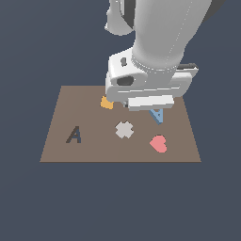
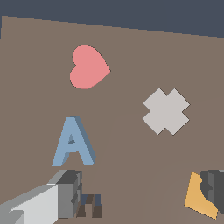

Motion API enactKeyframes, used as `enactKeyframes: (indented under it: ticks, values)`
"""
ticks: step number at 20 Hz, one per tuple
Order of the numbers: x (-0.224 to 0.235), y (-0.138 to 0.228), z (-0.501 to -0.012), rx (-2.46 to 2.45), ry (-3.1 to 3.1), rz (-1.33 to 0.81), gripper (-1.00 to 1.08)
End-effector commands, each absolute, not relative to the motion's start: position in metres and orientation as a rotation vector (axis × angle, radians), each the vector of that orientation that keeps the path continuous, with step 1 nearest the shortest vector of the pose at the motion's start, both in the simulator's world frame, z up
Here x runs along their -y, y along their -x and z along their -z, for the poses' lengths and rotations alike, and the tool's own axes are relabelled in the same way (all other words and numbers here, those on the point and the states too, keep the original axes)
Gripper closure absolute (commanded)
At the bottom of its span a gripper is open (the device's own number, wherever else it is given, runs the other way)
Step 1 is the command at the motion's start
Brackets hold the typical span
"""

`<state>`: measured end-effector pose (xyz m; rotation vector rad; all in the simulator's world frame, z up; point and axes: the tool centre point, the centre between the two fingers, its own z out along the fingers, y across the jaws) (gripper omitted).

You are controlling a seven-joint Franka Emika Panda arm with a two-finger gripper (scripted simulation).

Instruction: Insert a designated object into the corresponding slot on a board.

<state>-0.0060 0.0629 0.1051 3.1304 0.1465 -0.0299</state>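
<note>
small light-blue A-shaped block (image 2: 73,142) flat on brown board (image 2: 131,57) | fingers (image 2: 70,192) spread wide, holding nothing | block just ahead of them

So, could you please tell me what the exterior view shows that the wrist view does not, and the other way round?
Only the exterior view shows the dark A-shaped slot and the board's full outline. Only the wrist view shows the hand's fingers, spread apart, and the whole blue A block, free of them. Both show the pink heart, grey cross and orange block.
</note>
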Motion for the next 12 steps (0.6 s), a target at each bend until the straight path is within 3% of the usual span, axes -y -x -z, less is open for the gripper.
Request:
enactKeyframes:
  ticks: [1, 12]
  values:
    - [-0.085, 0.006, -0.087, -0.171, -3.133, 0.021, -0.92]
    - [-0.13, 0.003, -0.051, -0.222, -3.135, 0.001, -0.92]
